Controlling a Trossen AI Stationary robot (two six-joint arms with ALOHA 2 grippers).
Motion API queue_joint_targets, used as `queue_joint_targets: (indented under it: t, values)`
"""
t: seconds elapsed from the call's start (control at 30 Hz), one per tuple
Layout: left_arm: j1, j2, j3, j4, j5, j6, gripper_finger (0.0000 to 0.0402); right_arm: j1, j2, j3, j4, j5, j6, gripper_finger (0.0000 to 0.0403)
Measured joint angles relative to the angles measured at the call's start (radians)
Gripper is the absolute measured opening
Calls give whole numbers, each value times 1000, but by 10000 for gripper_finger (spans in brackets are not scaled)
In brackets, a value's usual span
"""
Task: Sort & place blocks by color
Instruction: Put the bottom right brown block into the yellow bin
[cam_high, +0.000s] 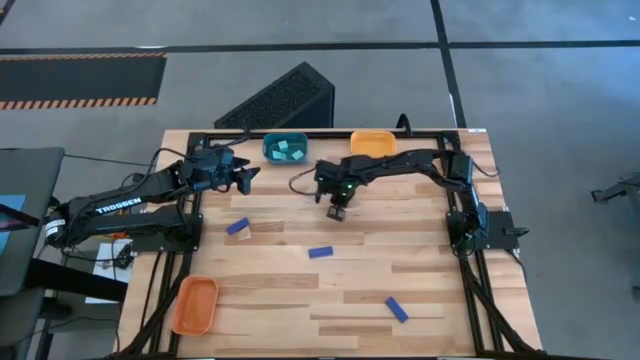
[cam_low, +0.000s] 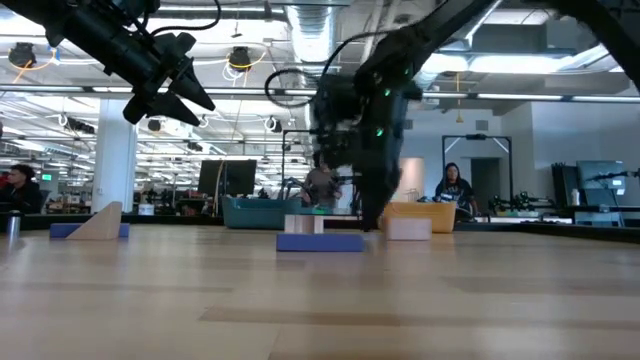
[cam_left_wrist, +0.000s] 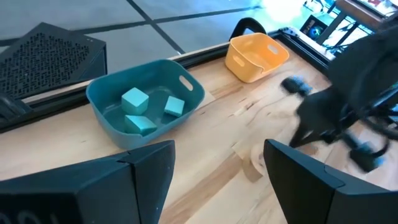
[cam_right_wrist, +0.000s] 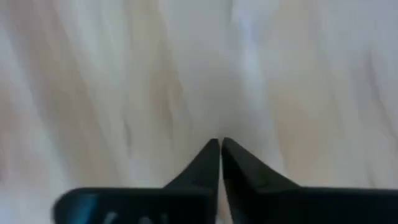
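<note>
Low view puts a dark blue block (cam_low: 319, 242) nearest us, our right gripper (cam_high: 338, 212) behind it, tips pinched together on nothing, down near the table. We should spread them before descending on a block. Farther back, our left gripper (cam_high: 243, 178) hangs wide beside the teal tray (cam_high: 286, 149) holding cyan blocks (cam_left_wrist: 135, 100).

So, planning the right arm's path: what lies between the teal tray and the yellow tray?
Only bare wood, seen in the left wrist view: the teal tray and yellow tray stand apart, nothing between them.
</note>
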Motion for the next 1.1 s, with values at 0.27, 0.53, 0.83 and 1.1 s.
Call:
queue_joint_targets:
  t: [0.27,0.53,0.83,1.1]
  values:
    - [0,0,0,1,-5,4,234,-70,-258,-155,140,1,47,16]
    - [0,0,0,2,-24,0,234,-90,-430,-348,236,-11,129,13]
    - [0,0,0,3,-26,-1,234,-32,-450,-409,242,4,142,21]
    - [0,0,0,3,-26,-10,234,-8,-450,-441,241,16,151,34]
